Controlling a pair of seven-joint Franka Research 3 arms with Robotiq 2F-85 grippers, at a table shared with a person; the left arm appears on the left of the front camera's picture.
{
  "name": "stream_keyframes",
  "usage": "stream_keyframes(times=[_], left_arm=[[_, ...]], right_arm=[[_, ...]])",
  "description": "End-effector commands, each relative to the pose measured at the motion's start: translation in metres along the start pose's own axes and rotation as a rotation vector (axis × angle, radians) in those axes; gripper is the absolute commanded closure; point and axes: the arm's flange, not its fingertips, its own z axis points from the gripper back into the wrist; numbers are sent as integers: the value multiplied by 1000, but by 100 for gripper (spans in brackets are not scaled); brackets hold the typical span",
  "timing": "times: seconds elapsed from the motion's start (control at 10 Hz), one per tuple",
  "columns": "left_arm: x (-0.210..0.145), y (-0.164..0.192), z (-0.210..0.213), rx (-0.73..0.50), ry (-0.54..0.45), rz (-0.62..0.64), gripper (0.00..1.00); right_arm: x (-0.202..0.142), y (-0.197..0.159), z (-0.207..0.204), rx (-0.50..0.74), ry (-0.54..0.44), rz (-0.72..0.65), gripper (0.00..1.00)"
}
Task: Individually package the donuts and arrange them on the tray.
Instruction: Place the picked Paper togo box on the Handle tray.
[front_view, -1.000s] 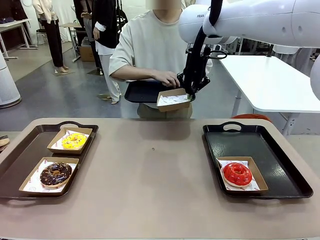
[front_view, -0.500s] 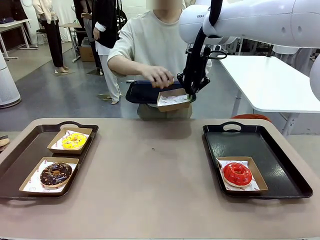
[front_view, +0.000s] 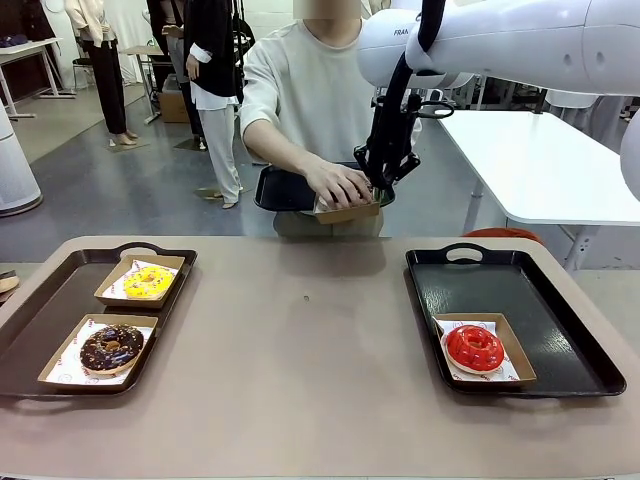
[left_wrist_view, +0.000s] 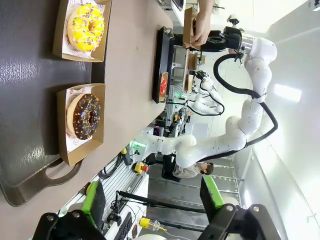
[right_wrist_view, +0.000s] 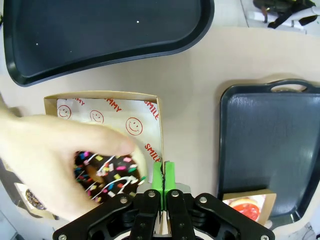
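**Four donuts, four boxes, three trays**

We count four donuts. The yellow donut (front_view: 148, 282) and the chocolate donut (front_view: 111, 346) each sit in their own cardboard box on the left tray (front_view: 40, 310). The red donut (front_view: 474, 347) sits in a box at the near end of the right tray (front_view: 520, 300). The fourth, a dark sprinkled donut (right_wrist_view: 107, 175), is in the person's hand (front_view: 340, 184), which presses it down into a fourth paper-lined box (right_wrist_view: 102, 145) held in the air beyond the far edge of the tabletop (front_view: 310, 360).

The right gripper (front_view: 383, 180) has its jaws clamped tight on the rim of that box, green pads together over the cardboard wall. The hand covers only part of the box's inside, so we can see that the donut lies sprinkled side up.

The person holds a third, dark tray (front_view: 285, 188) just behind the box. The left gripper (left_wrist_view: 152, 200) is off to the side of the left tray, jaws spread wide with nothing between them.
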Motion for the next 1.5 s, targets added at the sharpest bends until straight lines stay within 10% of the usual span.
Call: stream_keyframes(times=[0.0,0.8,1.4], left_arm=[[-3,0,0,5,-7,0,0],[-3,0,0,5,-7,0,0],[-3,0,0,5,-7,0,0]], right_arm=[[1,-1,0,2,-4,-2,100],[0,0,0,0,0,0,99],[15,-99,39,89,63,240,99]])
